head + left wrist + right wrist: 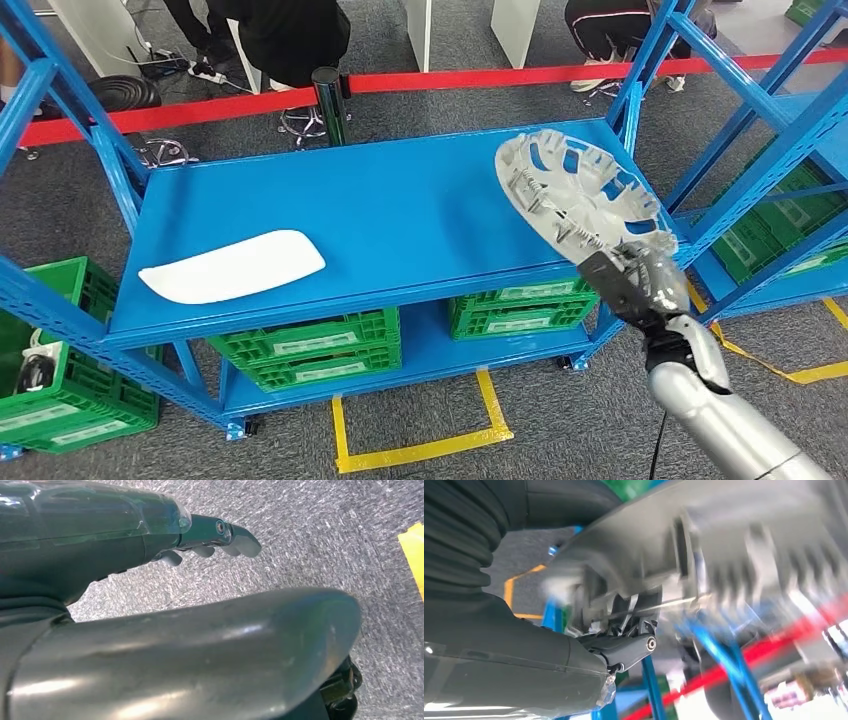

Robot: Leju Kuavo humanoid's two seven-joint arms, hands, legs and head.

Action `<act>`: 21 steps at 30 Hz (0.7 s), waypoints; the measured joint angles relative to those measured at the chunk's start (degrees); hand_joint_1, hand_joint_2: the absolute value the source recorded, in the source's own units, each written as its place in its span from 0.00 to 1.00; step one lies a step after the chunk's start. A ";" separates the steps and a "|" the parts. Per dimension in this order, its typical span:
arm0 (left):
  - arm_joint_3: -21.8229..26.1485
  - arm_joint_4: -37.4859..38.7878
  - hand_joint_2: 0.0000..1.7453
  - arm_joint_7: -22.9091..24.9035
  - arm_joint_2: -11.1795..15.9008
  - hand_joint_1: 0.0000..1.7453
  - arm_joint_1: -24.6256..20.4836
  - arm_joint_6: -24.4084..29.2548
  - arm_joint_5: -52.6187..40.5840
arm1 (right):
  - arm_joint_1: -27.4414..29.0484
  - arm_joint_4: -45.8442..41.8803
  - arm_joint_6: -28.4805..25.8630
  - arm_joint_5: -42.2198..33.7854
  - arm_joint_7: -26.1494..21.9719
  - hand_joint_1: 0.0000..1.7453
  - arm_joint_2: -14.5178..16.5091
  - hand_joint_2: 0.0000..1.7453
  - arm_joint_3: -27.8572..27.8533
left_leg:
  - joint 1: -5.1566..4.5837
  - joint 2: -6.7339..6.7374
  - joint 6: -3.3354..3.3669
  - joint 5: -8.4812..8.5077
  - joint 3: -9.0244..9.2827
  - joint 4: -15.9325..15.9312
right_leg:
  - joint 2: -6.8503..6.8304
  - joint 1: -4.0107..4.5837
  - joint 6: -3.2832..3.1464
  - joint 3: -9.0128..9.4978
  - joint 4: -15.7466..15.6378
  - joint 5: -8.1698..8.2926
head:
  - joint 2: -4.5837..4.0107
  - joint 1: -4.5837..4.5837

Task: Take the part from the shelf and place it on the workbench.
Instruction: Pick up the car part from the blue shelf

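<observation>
**Part held at the shelf's right end**

Head view: your right hand (640, 280) grips the grey round part (580, 195) by its rim, tilted above the blue shelf (400, 210). Left wrist view: your left hand (150, 545) holds nothing, fingers (240, 540) extended. Right wrist view: fingers (629, 647) clamp the blurred part (724, 545).

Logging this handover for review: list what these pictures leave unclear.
- Right hand grip on the round grey part: blurred in the right wrist view; the part covers the fingertips in the head view.
- Left hand: its palm side is turned away in the left wrist view.
- White panel: its underside is hidden.
</observation>
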 joint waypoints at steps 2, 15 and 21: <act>0.01 0.07 0.00 -0.29 0.14 0.00 0.05 0.03 0.21 | -0.27 -6.48 1.18 -2.57 2.59 1.00 -2.65 1.00 -4.26 | -0.13 0.13 0.00 0.00 -0.14 0.01 | 0.05 -0.12 0.02 -0.23 0.11 0.00 | 0.00 -0.02; 1.69 0.34 1.00 -11.05 -0.34 0.00 0.27 6.20 3.26 | -8.29 -44.97 0.62 -15.10 9.02 1.00 -14.15 1.00 -22.67 | -0.27 -0.10 0.03 -0.02 -0.53 0.01 | 0.13 -0.33 0.09 -0.90 0.47 -0.22 | 0.00 -0.17; 3.80 0.34 1.00 -16.56 -0.96 0.00 0.25 8.03 6.39 | -1.60 -54.88 -4.03 -9.87 3.62 1.00 -13.68 1.00 -24.00 | -0.27 -0.36 0.03 -0.03 -0.57 0.00 | 0.06 -0.33 0.11 -0.88 0.47 -0.30 | 0.00 -0.15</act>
